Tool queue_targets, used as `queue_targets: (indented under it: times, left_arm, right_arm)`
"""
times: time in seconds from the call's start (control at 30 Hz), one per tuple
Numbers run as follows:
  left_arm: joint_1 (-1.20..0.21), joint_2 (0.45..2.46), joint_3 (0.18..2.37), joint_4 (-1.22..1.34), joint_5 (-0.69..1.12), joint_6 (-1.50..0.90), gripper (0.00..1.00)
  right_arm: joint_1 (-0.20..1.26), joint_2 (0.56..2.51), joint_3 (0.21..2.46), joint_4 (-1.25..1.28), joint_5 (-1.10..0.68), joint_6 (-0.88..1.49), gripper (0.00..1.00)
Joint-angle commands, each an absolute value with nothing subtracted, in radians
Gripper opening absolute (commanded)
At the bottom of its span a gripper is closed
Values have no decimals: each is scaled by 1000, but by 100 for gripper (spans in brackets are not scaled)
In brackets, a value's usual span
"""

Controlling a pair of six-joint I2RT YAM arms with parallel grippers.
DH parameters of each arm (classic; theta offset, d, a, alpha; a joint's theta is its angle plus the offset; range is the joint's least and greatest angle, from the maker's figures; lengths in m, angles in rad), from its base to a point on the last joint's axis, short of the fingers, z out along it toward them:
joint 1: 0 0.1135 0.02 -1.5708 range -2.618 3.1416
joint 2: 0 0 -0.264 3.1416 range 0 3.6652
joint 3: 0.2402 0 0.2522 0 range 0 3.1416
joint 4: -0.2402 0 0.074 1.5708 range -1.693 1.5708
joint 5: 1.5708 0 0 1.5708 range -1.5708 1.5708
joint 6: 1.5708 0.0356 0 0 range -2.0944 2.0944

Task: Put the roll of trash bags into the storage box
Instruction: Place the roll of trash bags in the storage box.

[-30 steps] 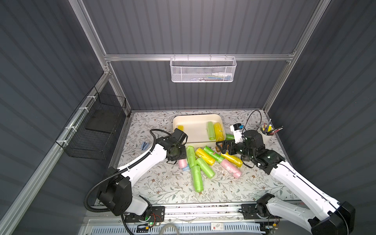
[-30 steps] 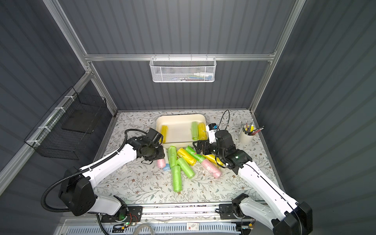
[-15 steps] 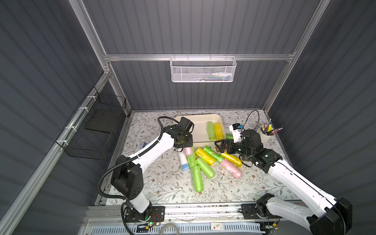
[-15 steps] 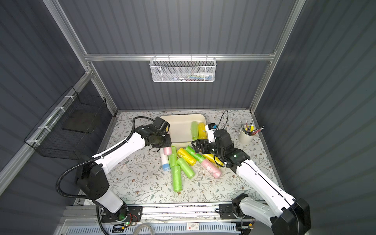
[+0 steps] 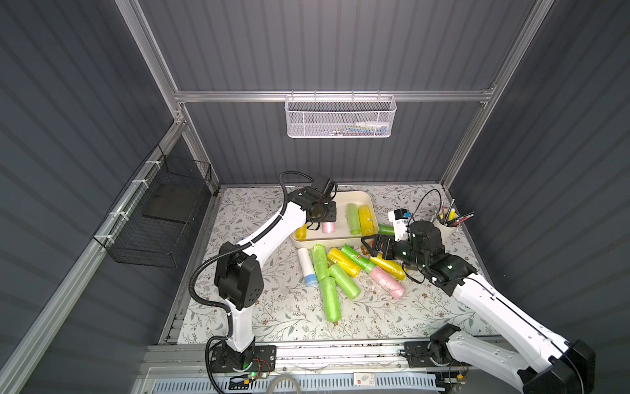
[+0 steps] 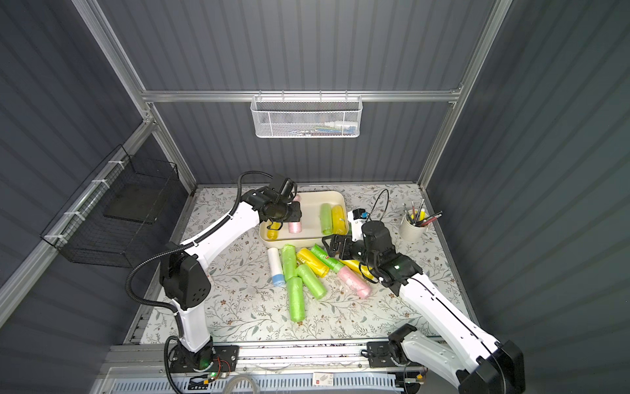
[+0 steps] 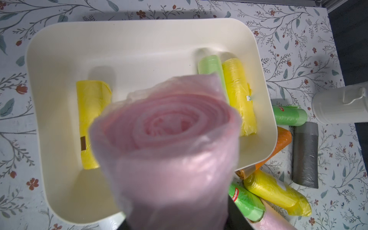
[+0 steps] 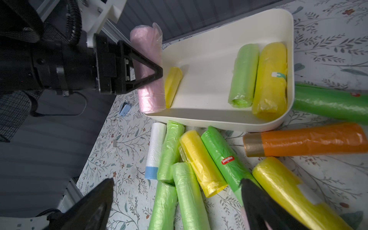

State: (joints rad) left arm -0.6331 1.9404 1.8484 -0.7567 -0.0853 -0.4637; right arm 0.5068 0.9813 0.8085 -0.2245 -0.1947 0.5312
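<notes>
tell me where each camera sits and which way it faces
Top views: high at the front, looking down and back over the table; both arms show whole.
Left wrist: on the left arm, looking down past the pink roll's end into the storage box; left jaws barely show.
Right wrist: on the right arm, looking across the loose rolls toward the box; open right jaws' tips show, plus the left jaws shut on the pink roll.
Shared: all show the pink roll and the box; both wrist views catch the orange roll.
</notes>
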Motion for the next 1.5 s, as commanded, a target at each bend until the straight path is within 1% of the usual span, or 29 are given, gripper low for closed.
queue_targets:
  times: [0.0, 0.2, 0.43, 1.03, 1.47]
  left_arm:
    - [-622, 1984, 1929, -761, -72, -431, 46]
    - [-617, 2099, 2045, -756, -55, -397, 46]
    - [-617, 2225, 2189, -811, -34, -382, 46]
    - [-617, 2388, 2276, -804, 23, -385, 46]
    - [-615, 2471, 2335, -783, 33, -382, 47]
  right_arm:
    - [502, 952, 784, -229, -154, 538, 99]
    - [501, 914, 762, -253, -155, 545, 99]
    - [499, 861, 731, -262, -132, 555, 99]
    - [496, 842, 718, -283, -119, 544, 99]
    - [495, 853, 716, -277, -124, 552, 99]
